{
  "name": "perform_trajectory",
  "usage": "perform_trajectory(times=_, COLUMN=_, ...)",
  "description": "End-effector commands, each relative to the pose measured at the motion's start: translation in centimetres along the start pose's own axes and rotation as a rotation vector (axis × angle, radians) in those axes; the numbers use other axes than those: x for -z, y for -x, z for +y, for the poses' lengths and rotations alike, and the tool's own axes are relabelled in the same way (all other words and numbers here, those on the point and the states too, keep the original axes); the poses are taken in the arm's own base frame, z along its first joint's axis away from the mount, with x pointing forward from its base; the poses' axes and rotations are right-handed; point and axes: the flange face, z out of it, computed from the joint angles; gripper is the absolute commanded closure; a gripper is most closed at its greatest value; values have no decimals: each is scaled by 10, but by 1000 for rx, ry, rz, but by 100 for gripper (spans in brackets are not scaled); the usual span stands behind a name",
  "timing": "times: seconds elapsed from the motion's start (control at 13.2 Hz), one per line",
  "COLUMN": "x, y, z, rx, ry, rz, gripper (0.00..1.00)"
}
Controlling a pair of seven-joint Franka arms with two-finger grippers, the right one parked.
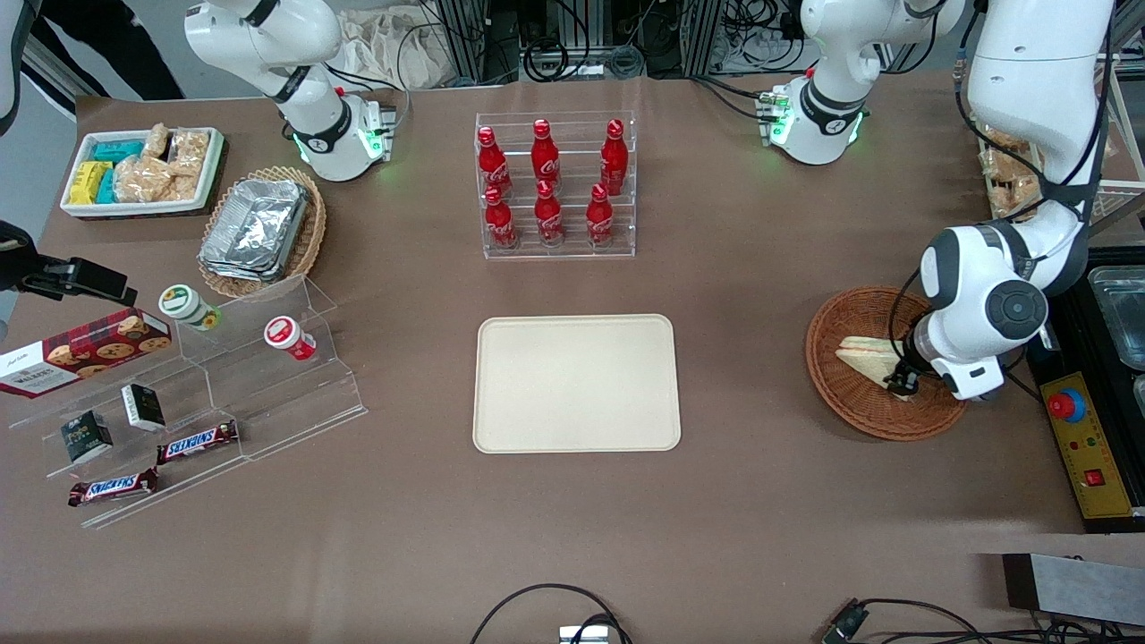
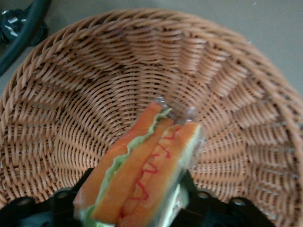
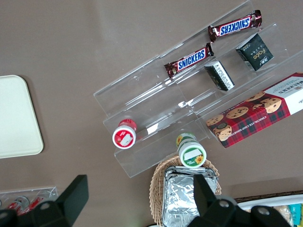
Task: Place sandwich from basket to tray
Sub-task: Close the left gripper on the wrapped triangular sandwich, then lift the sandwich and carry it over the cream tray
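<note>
One item is at issue, and it has not yet left its container. Front view: the sandwich (image 1: 866, 355) lies inside the round reddish basket (image 1: 845, 394) toward the working arm's end of the worktop (image 1: 572, 537), with the left arm's gripper (image 1: 902, 383) lowered into the basket at the sandwich's nearer corner. The tray (image 1: 577, 383) sits well apart from the jaws, toward the middle of the worktop, and carries nothing. From this view the set of the jaws cannot be read; the wrist housing covers most of them. Left wrist view: the sandwich (image 2: 142, 177) sits directly between the jaws, filling edge up, showing orange layers, a green leaf margin and clear wrap. A dark finger stands against each of its flanks, so the jaws appear to be pinching the sandwich or very nearly so. The woven wall of the basket (image 2: 71, 94) rises all round, which places the load low in the bowl. Right wrist view: only one end of the tray (image 3: 16, 118) shows, bare. Assessment: the grasp is made or closing; lift, carry and release on the tray all remain to be done.
</note>
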Motion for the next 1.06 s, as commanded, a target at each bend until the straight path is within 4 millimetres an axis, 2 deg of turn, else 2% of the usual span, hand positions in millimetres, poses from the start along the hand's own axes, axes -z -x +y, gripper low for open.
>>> perform_trajectory(times=0.0, x=17, y=-3, z=6, rx=8, ry=11, rz=24, gripper=100)
perform_trajectory(times=0.23, x=50, y=-8, z=22, rx=-39, ry=-48, rz=7, gripper=100)
perform_trajectory(times=0.46, x=108, y=-17, z=41, rx=-112, ry=-83, rz=-6, gripper=100)
perform_trajectory(times=0.61, x=153, y=2, z=63, rx=-236, ry=-62, rz=0, gripper=100)
perform_trajectory(times=0.68, x=176, y=16, z=74, rx=-338, ry=-50, rz=-2, gripper=100)
perform_trajectory(times=0.76, x=197, y=40, z=89, rx=-494, ry=-35, rz=-8, gripper=100)
perform_trajectory(times=0.84, x=210, y=67, z=104, rx=-630, ry=-16, rz=-13, gripper=100)
perform_trajectory(times=0.91, x=224, y=100, z=115, rx=-720, ry=5, rz=-29, gripper=100)
perform_trajectory(times=0.99, x=230, y=125, z=121, rx=-768, ry=27, rz=-40, gripper=100)
